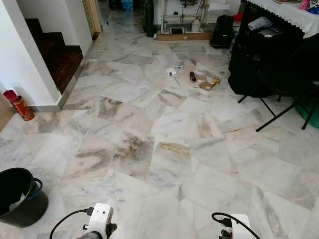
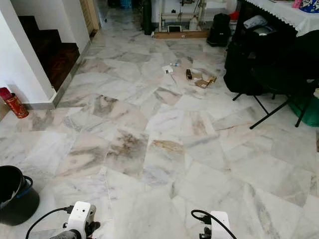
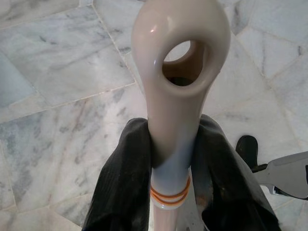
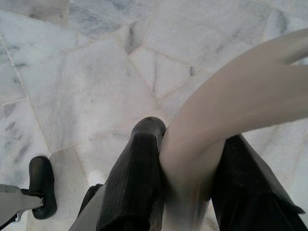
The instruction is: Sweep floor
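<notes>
Holding one tool in each gripper, the robot stands on the marble floor (image 1: 164, 164) and faces a small pile of litter (image 1: 197, 77) far ahead, near the black chair (image 1: 279, 74).

The left gripper (image 3: 174, 159) pinches a cream handle (image 3: 178, 72) between its two black fingers (image 3: 120, 183). The handle has a round hole at its end and orange rings lower down. I think it is the broom, held near the top so the robot can push it far out. The brush end cannot be seen, so I cannot be sure.

The right gripper (image 4: 185, 163) squeezes a pale curved handle (image 4: 240, 96) the same way. It may be a dustpan handle, kept ready for scooping. It looks blurry.

The litter is paper scraps and small boxes, all close together. It lies well apart from the robot, so I think the robot must walk closer first.

A black bucket (image 1: 20, 196) sits just beside the robot on its left, maybe for the rubbish. A red can (image 1: 20, 105) stands by the white wall near the stairs (image 1: 57, 55).
</notes>
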